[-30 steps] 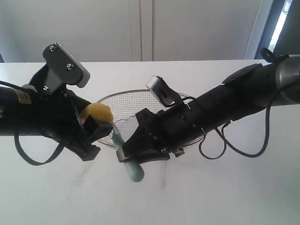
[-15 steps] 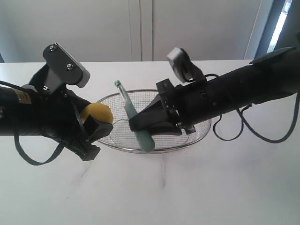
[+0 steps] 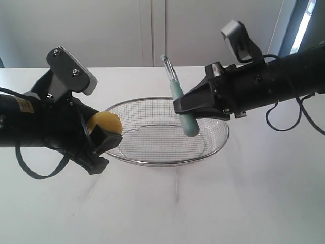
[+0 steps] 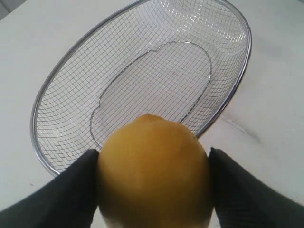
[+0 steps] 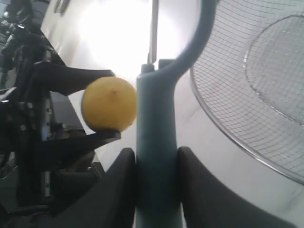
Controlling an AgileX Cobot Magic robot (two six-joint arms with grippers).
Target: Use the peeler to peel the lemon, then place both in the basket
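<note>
My left gripper (image 3: 104,133) is shut on the yellow lemon (image 3: 104,123) and holds it just off the left rim of the wire-mesh basket (image 3: 167,161). In the left wrist view the lemon (image 4: 154,173) fills the gap between the black fingers (image 4: 237,187), with the basket (image 4: 45,95) beyond it. My right gripper (image 3: 184,108) is shut on the teal peeler (image 3: 181,104), held above the basket's right half with its blade end pointing up. In the right wrist view the peeler handle (image 5: 156,156) stands between the pads, and the lemon (image 5: 108,104) and basket (image 5: 237,123) show behind it.
The basket stands in the middle of a white table (image 3: 167,208). A pale wall with cabinet doors (image 3: 152,30) runs behind the table. Black cables (image 3: 249,152) hang from the right arm over the table to the right of the basket.
The right gripper has carried the peeler up and to the right, from near the lemon at the basket's front left to above the basket's right half. The left gripper and lemon have not moved.
</note>
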